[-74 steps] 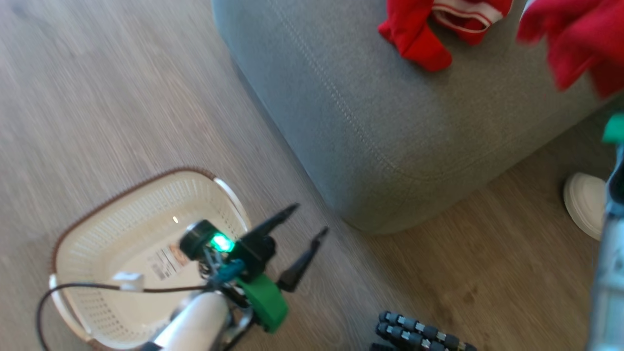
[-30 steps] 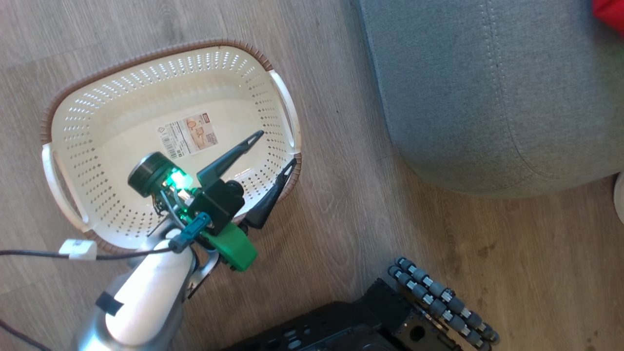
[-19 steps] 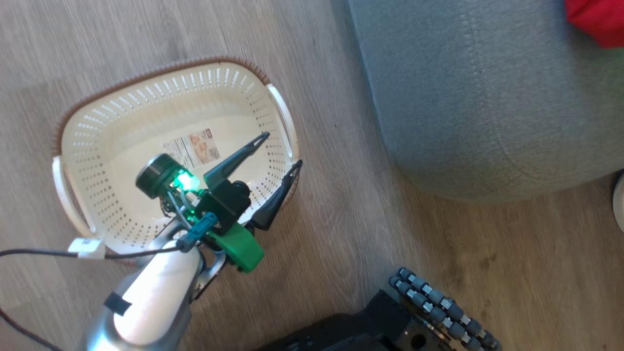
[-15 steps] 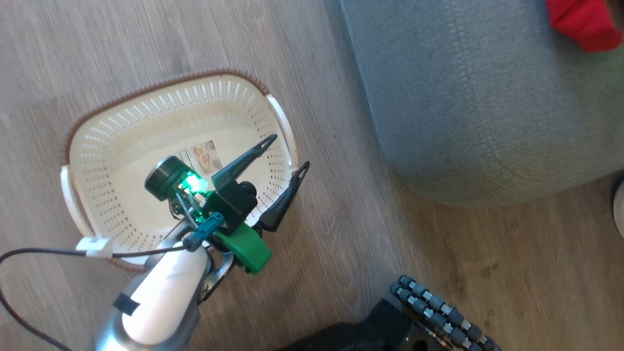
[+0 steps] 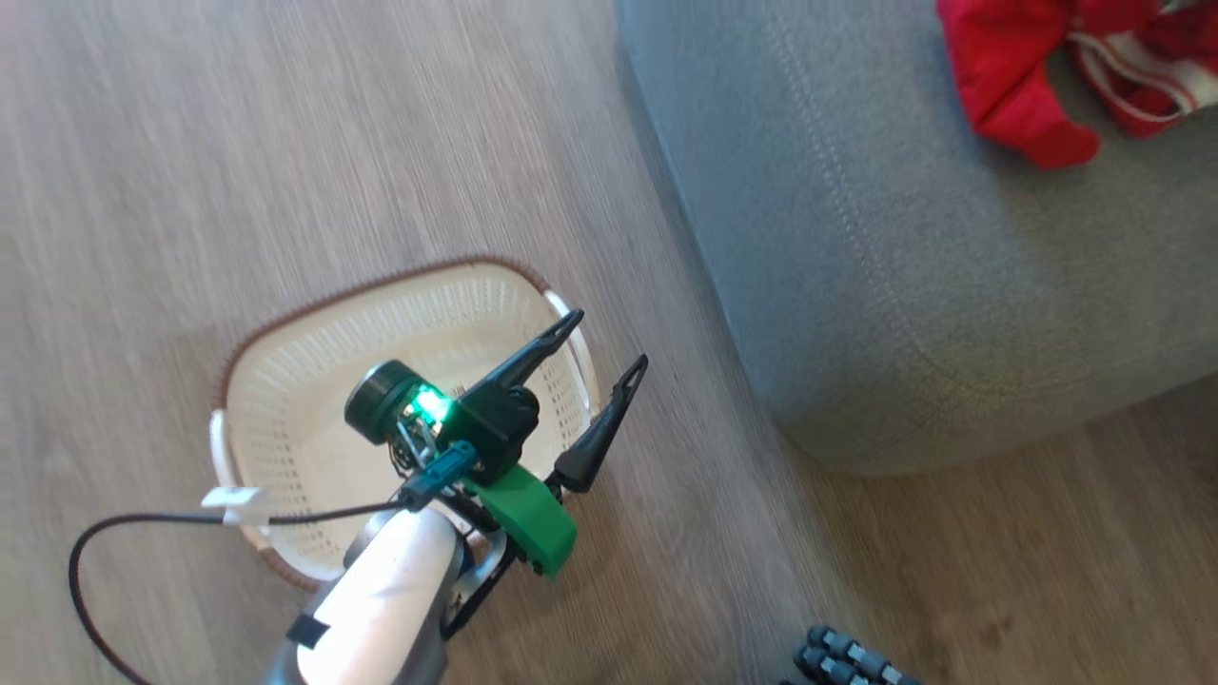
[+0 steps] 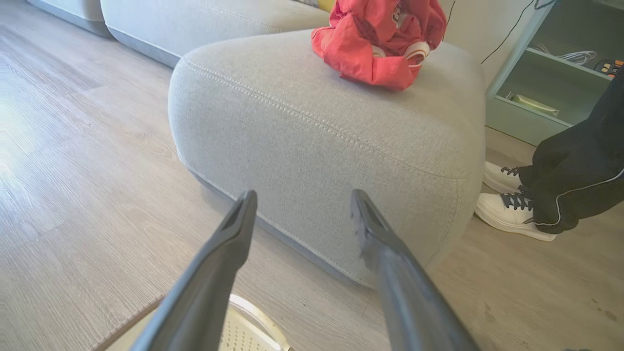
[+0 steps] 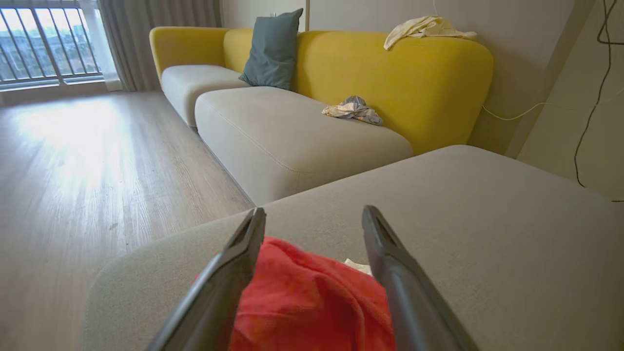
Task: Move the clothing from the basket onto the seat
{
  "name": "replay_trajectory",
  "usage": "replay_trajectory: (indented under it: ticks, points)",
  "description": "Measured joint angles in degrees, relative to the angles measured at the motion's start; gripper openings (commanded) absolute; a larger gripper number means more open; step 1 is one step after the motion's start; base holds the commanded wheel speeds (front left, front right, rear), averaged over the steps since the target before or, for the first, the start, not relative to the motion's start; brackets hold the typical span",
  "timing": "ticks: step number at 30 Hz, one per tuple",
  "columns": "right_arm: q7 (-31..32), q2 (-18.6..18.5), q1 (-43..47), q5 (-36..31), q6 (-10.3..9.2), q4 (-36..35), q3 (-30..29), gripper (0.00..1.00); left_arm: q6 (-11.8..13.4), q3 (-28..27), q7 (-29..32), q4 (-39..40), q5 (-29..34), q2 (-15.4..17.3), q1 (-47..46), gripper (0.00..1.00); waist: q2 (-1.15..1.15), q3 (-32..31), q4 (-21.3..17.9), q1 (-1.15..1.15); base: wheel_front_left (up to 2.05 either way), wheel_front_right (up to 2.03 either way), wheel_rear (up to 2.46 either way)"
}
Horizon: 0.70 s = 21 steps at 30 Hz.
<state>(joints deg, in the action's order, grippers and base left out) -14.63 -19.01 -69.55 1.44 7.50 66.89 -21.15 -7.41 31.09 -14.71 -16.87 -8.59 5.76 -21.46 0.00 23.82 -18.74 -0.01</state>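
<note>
Wood floor (image 6: pixel 73 170); clothing (image 6: pixel 370 53) on seat (image 6: pixel 317 136), print (image 6: pixel 397 14) unreadable.

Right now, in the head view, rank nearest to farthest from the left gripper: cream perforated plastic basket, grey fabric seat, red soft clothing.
1. Cream perforated plastic basket, under the left gripper.
2. Grey fabric seat, rightward.
3. Red soft clothing, upper right on the seat.

Upper right in the head view, the clothing (image 5: pixel 1023 90) is bright red with white-striped cuffs; the seat (image 5: pixel 904 247) is grey with pale stitching. The basket (image 5: pixel 285 400) is cream, perforated, brown-rimmed.
</note>
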Motion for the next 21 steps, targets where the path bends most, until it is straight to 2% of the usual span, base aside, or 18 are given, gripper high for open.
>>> replay_trajectory:
  ticks: [6, 10, 14, 17, 21]
  points:
    - [0.00, -0.88, 5.03, 9.15, 0.00, -7.47, 8.83, 1.00, 0.00, -2.29, 0.00, 0.22, -0.25, -1.58, 3.04, 1.00, 0.00, -6.20, 0.90, 0.00, 0.00, 0.00, 0.00]
    - [0.00, -1.32, 9.21, 17.27, 0.00, -15.41, 14.40, 1.00, 0.01, -4.92, 0.00, 1.37, -0.25, -2.10, 5.08, 1.00, 0.00, -9.99, 1.75, 0.00, 0.00, 0.00, 0.00]
    - [0.00, -3.08, 16.28, 23.26, 0.00, -24.27, 22.59, 1.00, 0.27, -7.69, 0.00, 3.39, -0.25, -2.32, 6.76, 1.00, 0.00, -13.46, 2.91, 0.00, 0.00, 0.00, 0.00]
    - [0.00, -4.47, 21.87, 27.24, 0.00, -30.31, 24.62, 1.00, 1.37, -9.59, 0.00, 4.71, -0.02, -2.64, 7.83, 1.00, 0.00, -15.39, 4.33, 0.00, 0.00, 0.00, 0.00]
    - [0.00, -4.64, 28.19, 31.51, 0.00, -36.94, 25.99, 1.00, 5.00, -13.14, 0.00, 6.88, 0.19, -2.80, 9.01, 1.00, 0.00, -17.30, 6.82, 0.00, 0.00, 0.00, 0.00]
